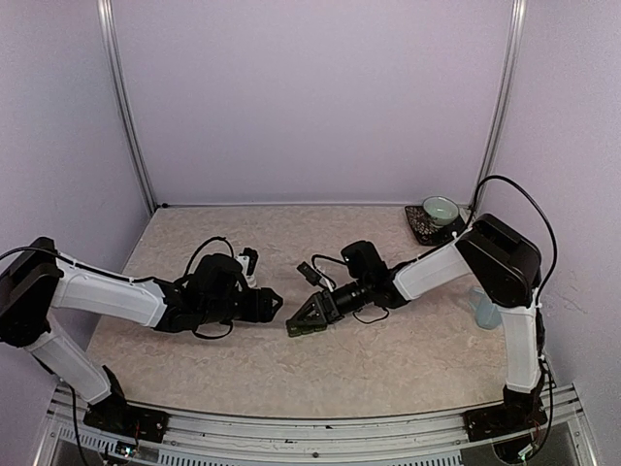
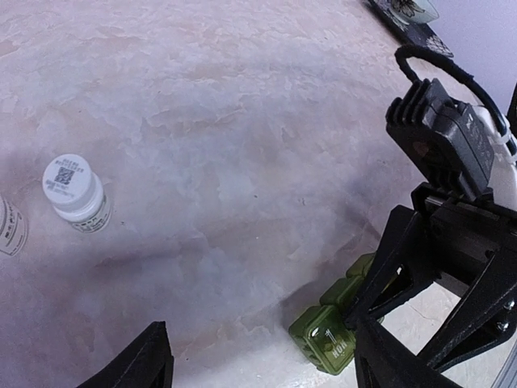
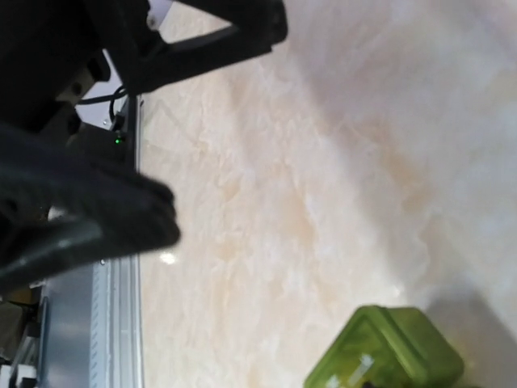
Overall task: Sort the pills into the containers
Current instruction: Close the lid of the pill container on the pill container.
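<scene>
Pale lilac walls (image 1: pixel 310 97) rose beyond and beside the right gripper (image 1: pixel 299 323); a beige marbled tabletop (image 1: pixel 388 374) lay beneath it, evenly lit, with 2 aluminium posts (image 1: pixel 128 116) at the far corners.
</scene>
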`<state>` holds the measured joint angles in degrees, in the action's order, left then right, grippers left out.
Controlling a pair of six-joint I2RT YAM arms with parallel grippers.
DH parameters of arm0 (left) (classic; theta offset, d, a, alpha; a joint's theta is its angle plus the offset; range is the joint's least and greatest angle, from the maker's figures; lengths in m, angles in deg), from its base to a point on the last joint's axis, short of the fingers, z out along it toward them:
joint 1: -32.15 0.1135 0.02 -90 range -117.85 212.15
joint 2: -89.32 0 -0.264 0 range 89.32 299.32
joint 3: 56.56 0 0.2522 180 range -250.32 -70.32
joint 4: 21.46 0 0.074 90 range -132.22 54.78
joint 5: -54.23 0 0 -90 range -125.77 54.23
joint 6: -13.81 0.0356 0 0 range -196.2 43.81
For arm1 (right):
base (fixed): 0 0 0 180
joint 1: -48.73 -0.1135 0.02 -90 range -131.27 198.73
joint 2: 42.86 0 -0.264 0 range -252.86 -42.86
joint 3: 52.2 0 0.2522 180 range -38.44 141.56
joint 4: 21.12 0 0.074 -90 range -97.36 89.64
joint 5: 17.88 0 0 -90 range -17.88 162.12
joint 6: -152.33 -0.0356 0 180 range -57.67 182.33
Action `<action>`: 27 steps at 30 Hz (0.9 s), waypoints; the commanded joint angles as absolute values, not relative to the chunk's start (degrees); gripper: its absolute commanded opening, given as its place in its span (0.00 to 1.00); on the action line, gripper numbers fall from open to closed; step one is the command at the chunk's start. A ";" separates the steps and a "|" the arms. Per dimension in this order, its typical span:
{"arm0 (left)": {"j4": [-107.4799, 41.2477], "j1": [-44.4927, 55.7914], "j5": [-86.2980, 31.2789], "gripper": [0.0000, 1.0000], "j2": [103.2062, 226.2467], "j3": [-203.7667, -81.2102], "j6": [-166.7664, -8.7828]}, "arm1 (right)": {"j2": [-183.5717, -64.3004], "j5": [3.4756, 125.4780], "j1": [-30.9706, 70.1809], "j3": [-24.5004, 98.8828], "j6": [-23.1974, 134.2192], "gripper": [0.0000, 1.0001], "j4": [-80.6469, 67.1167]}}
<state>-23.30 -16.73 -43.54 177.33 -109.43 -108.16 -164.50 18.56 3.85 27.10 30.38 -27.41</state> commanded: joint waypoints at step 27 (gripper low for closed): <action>-23.32 -15.33 -46.24 0.75 169.42 -105.98 -110.11 | -162.28 20.18 1.18 33.05 43.34 0.54 -17.81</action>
<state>-23.34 -15.77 -44.28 172.85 -106.87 -109.45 -164.57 22.64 2.21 31.16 40.79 -20.53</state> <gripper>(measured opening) 0.748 0.539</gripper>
